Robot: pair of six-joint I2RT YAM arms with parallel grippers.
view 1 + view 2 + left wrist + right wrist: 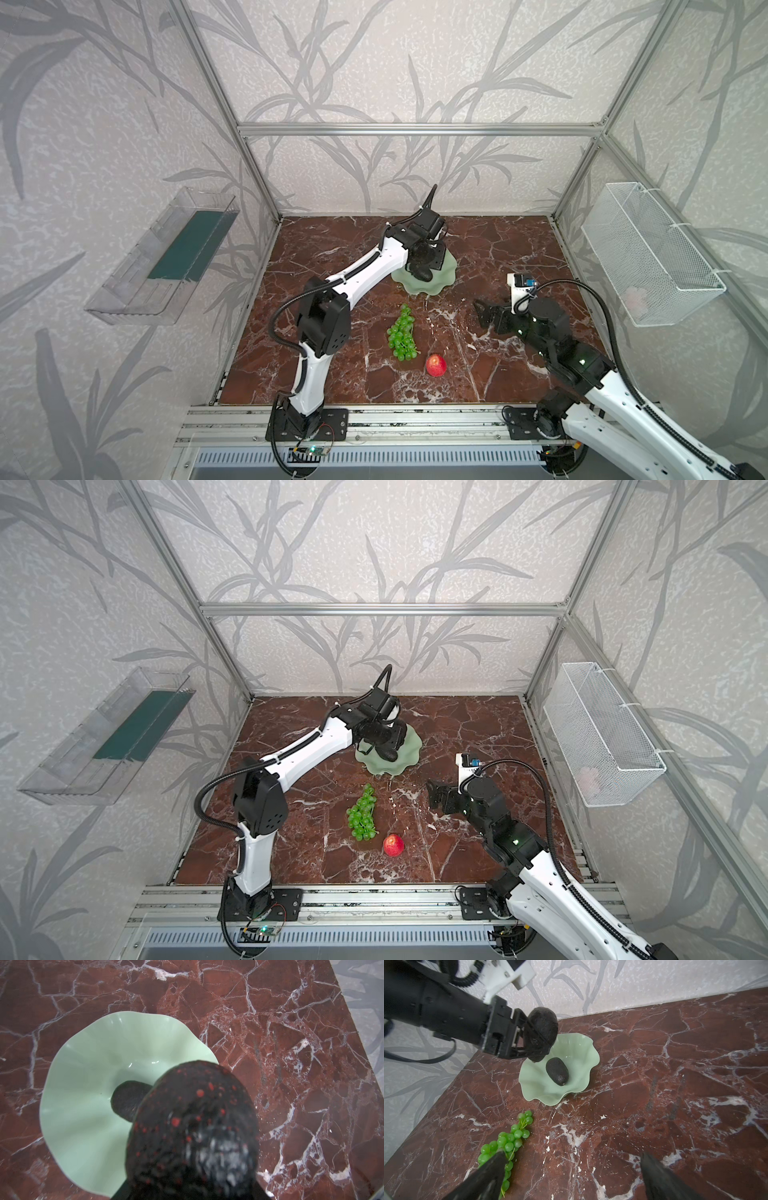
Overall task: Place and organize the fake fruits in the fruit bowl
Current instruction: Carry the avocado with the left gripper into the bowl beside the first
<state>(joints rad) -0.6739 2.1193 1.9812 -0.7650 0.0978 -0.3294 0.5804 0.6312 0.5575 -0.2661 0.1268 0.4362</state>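
Left gripper (539,1043): clamped on one avocado (545,1022), poised above the bowl (583,1076), apparently over the rim on that arm's side rather than over the centre. Right gripper (573,1155): jaws spread wide, empty, over the table (675,1084) well to the right of the grapes (508,1140).

Location of parts: second avocado (557,1071) lying in the bowl's hollow; grapes and apple (436,365) on the table, only the apple well apart from the bowl.

Hazards, as judged:
- Release from present height: likely to strike the second avocado, bounce, and roll out across the shallow wavy rim. Lower first.
- Release off centre: may load one edge and tip or shove the bowl. Shift toward the open side of the hollow.
- Glossy surface, egg shape: expect rolling after contact.
- Loose placement: leaves little room for grapes and apple. Set the pair side by side.

Not readable:
- Left wrist view: lower middle filled by the held avocado, blurred, flecked red for no clear reason. Hides the grip itself and part of the second avocado.
- Both top views: much of the bowl covered by wrist (428,232) and gripper; no judging the clearance above it.
- Right wrist view: lower grapes covered by one finger (488,1174); apple out of frame.
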